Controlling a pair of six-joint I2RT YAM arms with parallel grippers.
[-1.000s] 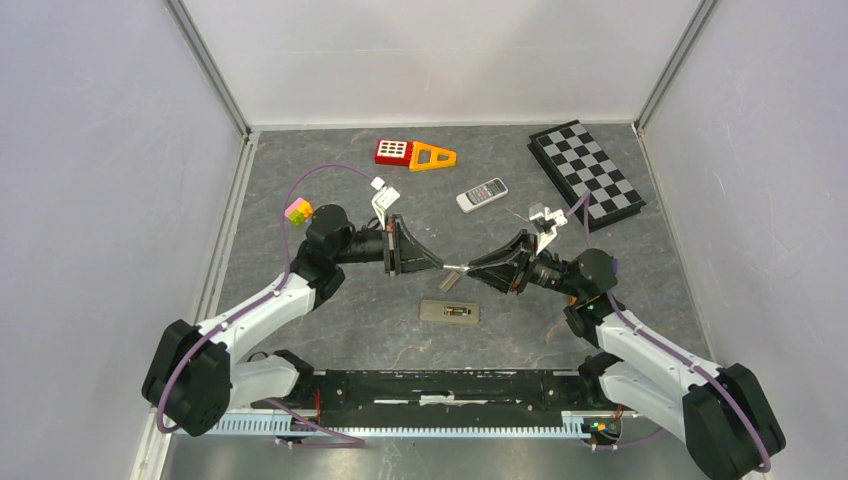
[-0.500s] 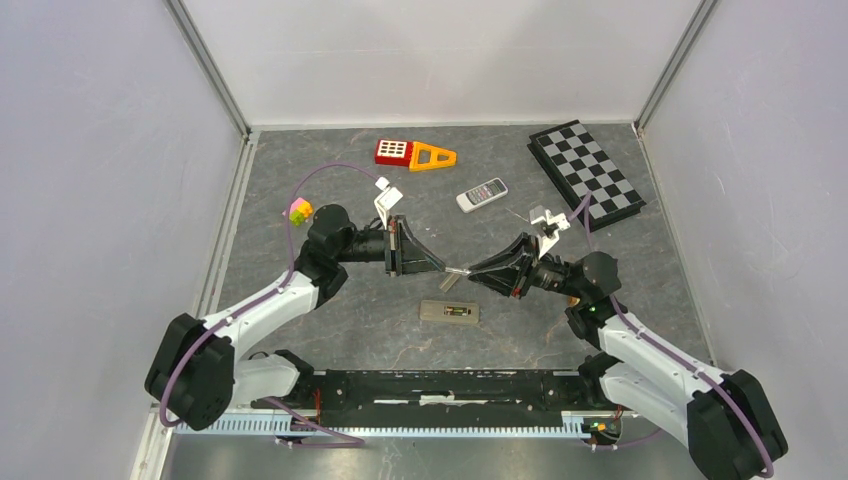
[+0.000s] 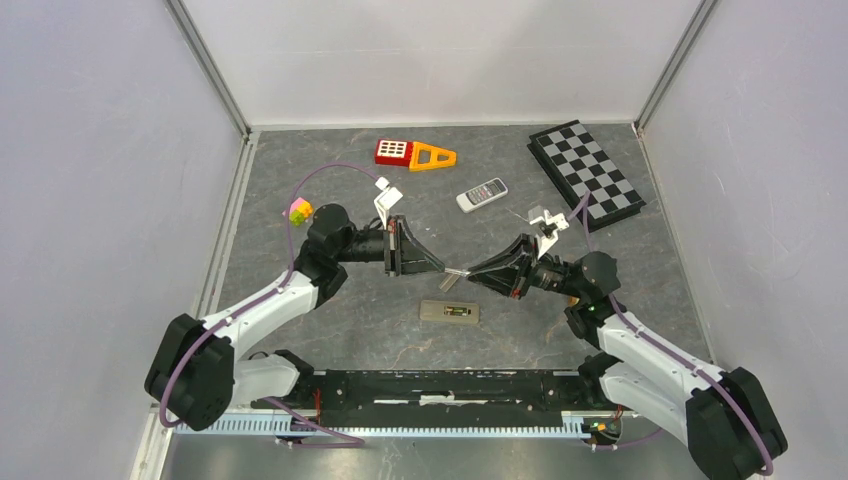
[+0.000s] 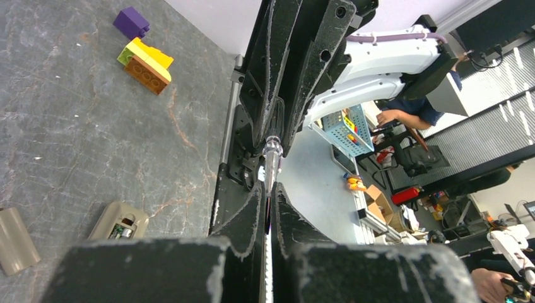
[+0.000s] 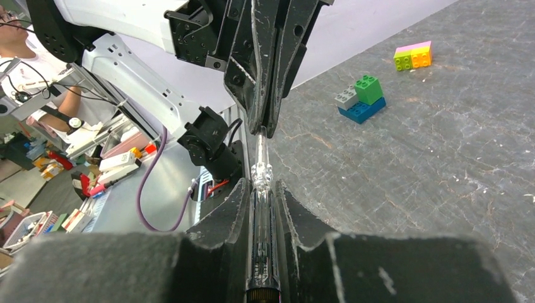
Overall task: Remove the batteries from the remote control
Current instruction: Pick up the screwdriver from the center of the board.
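**Two grippers meet on one stick at mid-counter**

The left arm reaches in from the left with its forearm level. The left gripper is pinched together on the thin tip of a pen-like stick. Just near of that, the remote lies flat on the counter, bay open. Any batteries inside are too small to tell. The right arm mirrors the left, and the right gripper is clamped on the stick's handle.

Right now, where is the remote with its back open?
In the top view the opened remote lies flat near the middle of the table, just on the near side of where the left gripper and right gripper meet.
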